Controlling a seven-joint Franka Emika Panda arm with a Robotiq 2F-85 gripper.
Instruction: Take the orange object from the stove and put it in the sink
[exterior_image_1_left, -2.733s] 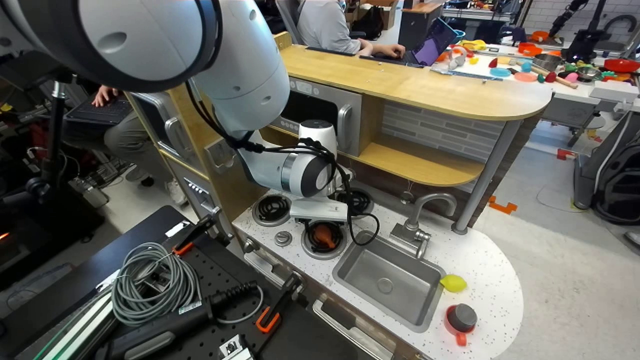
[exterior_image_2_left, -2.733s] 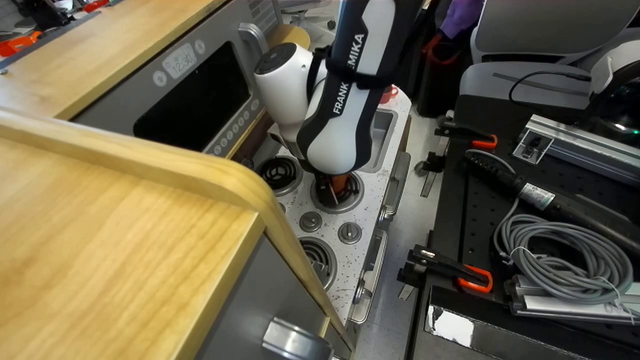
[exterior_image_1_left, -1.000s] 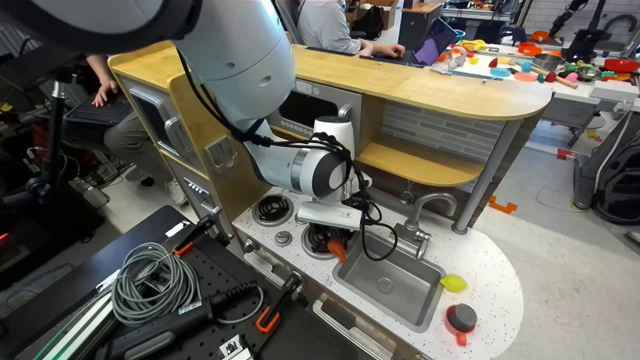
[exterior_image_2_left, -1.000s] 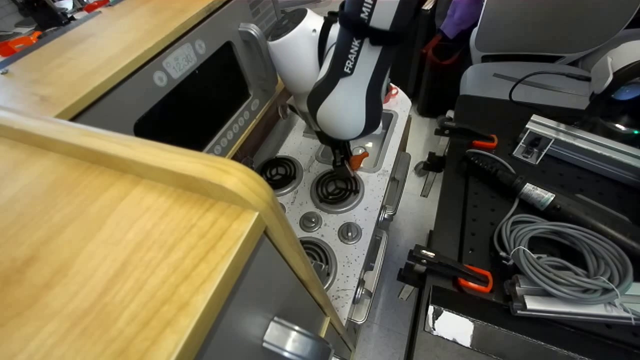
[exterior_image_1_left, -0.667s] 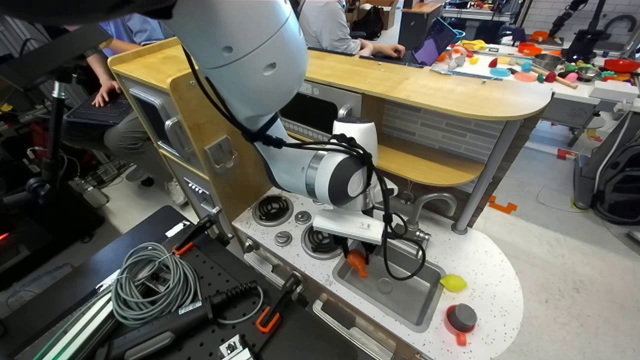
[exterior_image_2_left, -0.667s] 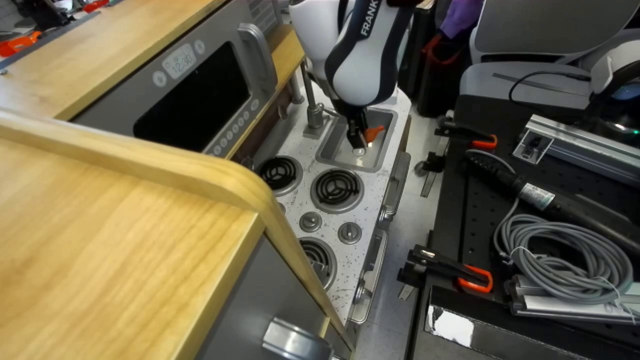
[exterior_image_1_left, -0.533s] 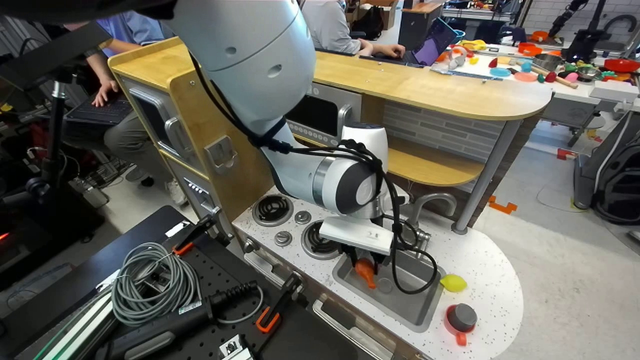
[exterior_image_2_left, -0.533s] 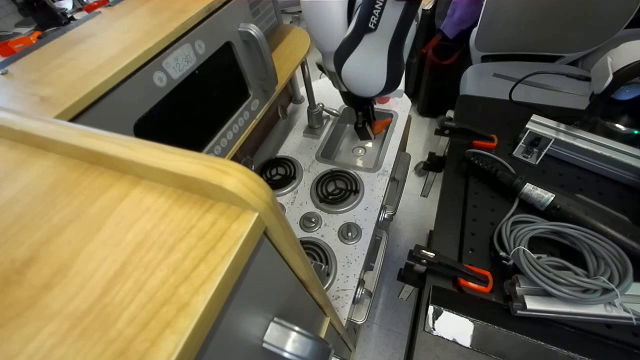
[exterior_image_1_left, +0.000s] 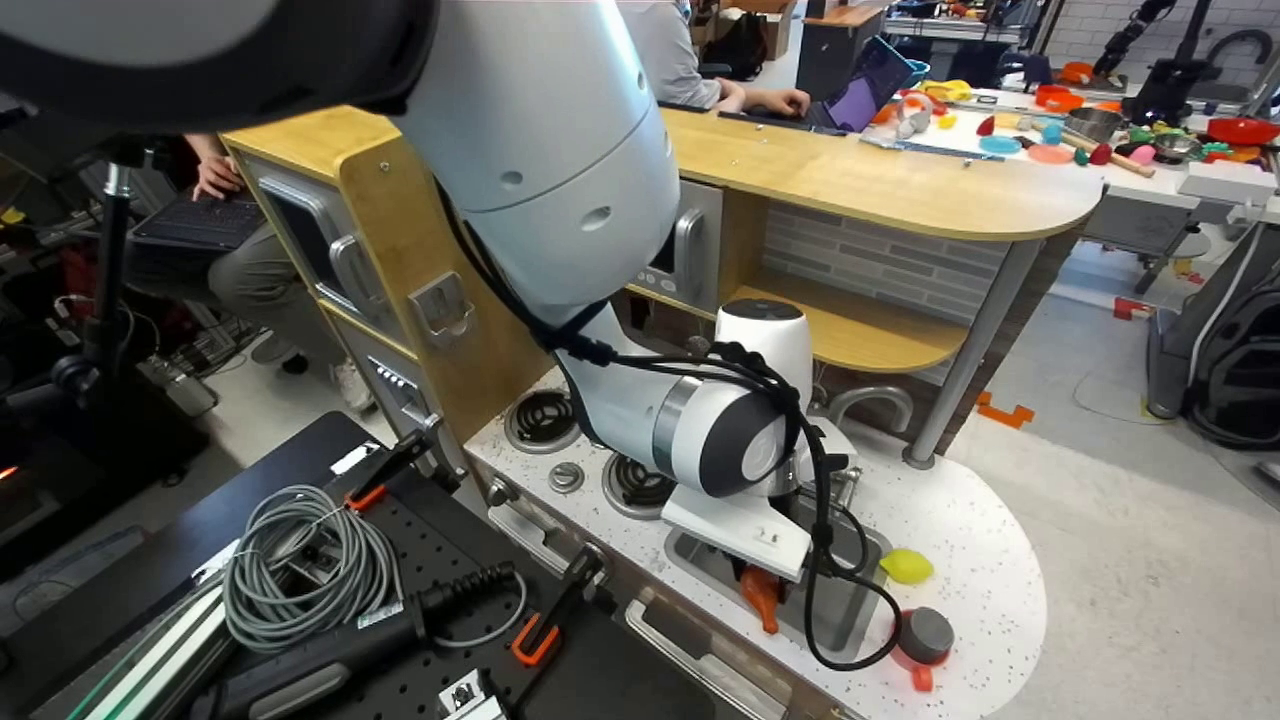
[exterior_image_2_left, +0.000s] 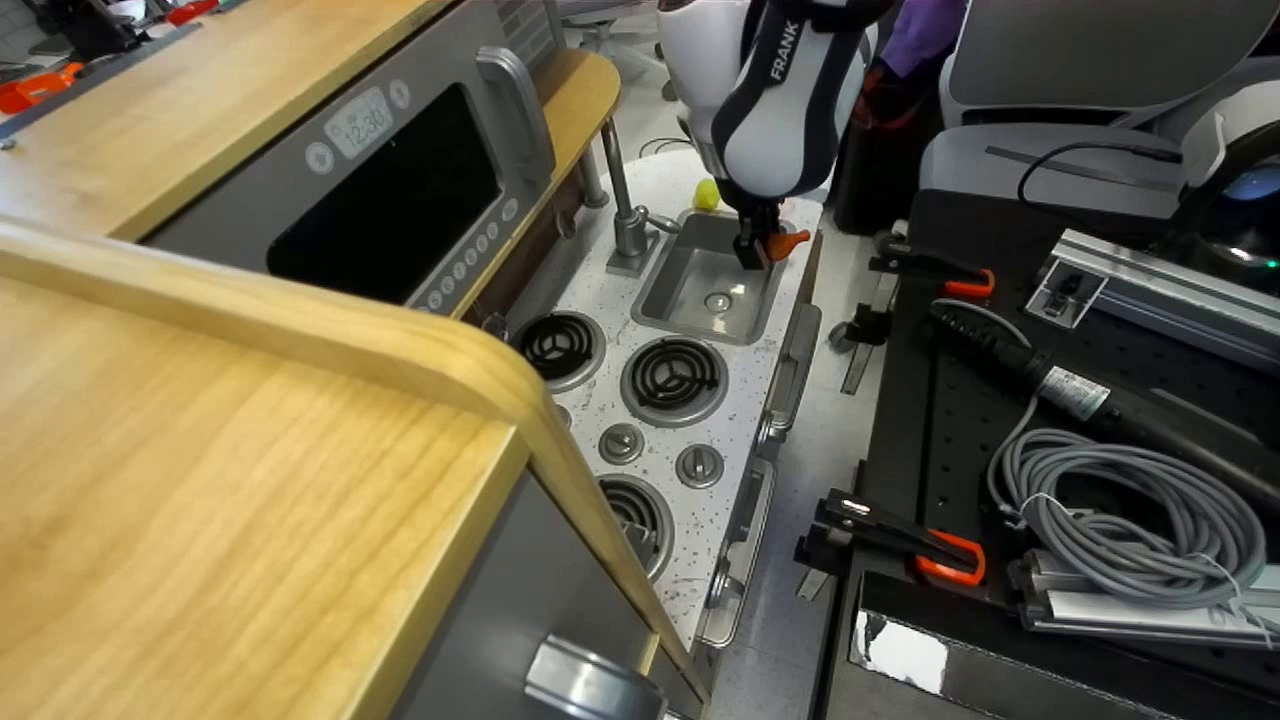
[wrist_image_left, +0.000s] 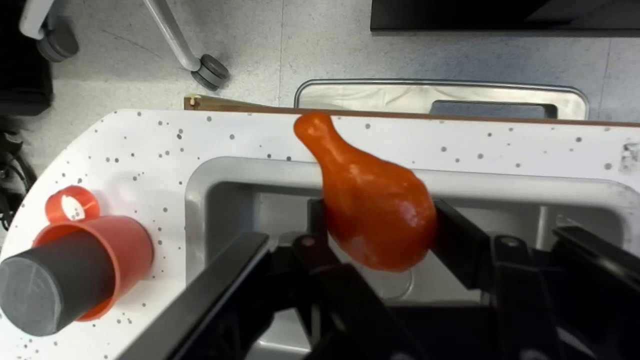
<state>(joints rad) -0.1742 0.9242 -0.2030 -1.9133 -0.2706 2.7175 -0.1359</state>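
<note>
The orange object (wrist_image_left: 377, 210), shaped like a drumstick, is clasped between the black fingers (wrist_image_left: 457, 240) of my gripper (wrist_image_left: 380, 217). In the wrist view its thick end lies over the basin of the sink (wrist_image_left: 240, 169), and its thin end points across the front rim and the white counter strip. An exterior view shows the orange object (exterior_image_2_left: 788, 245) near the sink's front edge, above the grey basin (exterior_image_2_left: 680, 290). In an exterior view the arm partly covers the sink (exterior_image_1_left: 690, 555). Bare black burners show on the stove (exterior_image_2_left: 655, 478).
A curved faucet (exterior_image_2_left: 628, 230) rises behind the sink. Beyond the basin's far end lie a yellow lemon-like item (exterior_image_1_left: 906, 566) and a red mug (wrist_image_left: 132, 245) with a dark grey cup (wrist_image_left: 82, 272) in it. A wooden shelf (exterior_image_1_left: 880, 335) overhangs the back.
The orange object has left the burner in my gripper and travelled over the sink. Within the last half second it has shifted farther along the basin and toward its front edge.
</note>
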